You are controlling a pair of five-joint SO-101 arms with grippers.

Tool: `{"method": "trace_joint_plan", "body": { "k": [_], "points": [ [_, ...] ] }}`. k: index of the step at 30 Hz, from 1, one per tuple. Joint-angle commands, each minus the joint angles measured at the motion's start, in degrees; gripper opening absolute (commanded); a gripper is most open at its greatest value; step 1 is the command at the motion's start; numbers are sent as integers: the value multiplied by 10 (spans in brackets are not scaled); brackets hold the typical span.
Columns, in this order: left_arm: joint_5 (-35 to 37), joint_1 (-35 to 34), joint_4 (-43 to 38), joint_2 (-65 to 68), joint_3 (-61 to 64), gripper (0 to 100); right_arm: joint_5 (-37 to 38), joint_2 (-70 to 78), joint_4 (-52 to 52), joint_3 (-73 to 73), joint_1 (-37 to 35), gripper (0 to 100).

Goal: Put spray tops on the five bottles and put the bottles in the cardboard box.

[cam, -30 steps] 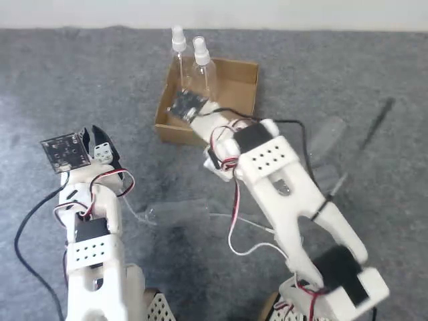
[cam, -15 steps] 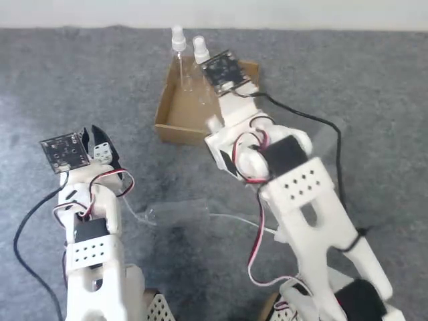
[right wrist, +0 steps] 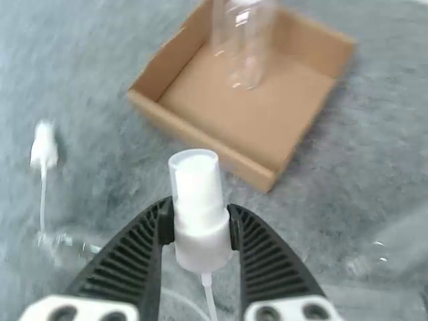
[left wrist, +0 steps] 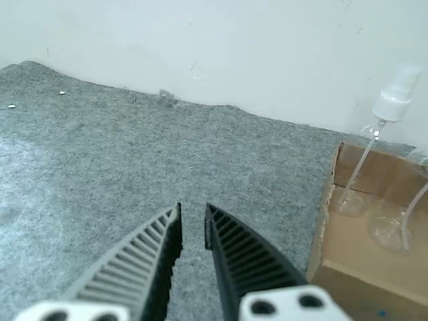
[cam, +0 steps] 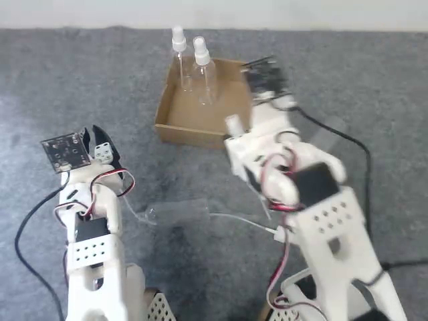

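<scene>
Just off the cardboard box's [cam: 175, 128] 4 o'clock corner, our right tool [right wrist: 197, 215] pinches a white spray top [right wrist: 195, 190] by its collar, head up, with the thin dip tube hanging below the fingers. We judge the step in hand to be carrying that top to an uncapped bottle. The nearest we see is the clear bottle [cam: 177, 212] lying on its side on the grey table [cam: 80, 80], at about 6 o'clock from the box and well apart from it.

To do this well, we think the bottle needs standing up and steadying first. That falls to our left tool [left wrist: 192, 224], which hangs at the table's 9 o'clock side, fingers slightly spread and empty. The tube should then go plumb into the neck before any push, since a slanted tube may catch the rim. The top looks like smooth, hard plastic, so a firm pinch seems wise.

Two bottles [cam: 195, 70] with tops on stand upright in the box's 11 o'clock corner.
</scene>
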Motion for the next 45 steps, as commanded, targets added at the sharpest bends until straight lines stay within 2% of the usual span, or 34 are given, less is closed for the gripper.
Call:
{"method": "trace_joint_plan", "body": {
  "k": [1, 6, 11, 13, 19, 24, 33, 38, 41, 45],
  "points": [
    [4, 2, 4, -16, -2, 55, -24, -85, -2, 9, 66, 7],
    [4, 3, 4, -16, -5, 55, -32, -151, -60, 84, 96, 7],
    [-30, 1, 31, -17, -30, 55, -103, -213, -139, 158, 145, 6],
    [-46, 2, 97, -16, -68, 55, -116, -235, -169, 186, 159, 6],
    [-83, 2, 361, -12, -242, 55, -118, -262, -240, 248, 164, 6],
    [-107, 8, 471, -12, -319, 55, -118, -262, -268, 272, 165, 6],
    [-187, 96, 597, -11, -313, 59, -119, -262, -267, 274, 166, 6],
    [-222, 153, 629, -11, -269, 170, -119, -262, -266, 274, 166, 6],
    [-243, 163, 632, -11, -247, 240, -119, -262, -266, 274, 166, 6],
    [-315, 163, 651, -11, -218, 261, -119, -262, -266, 274, 166, 6]
  ]
}}
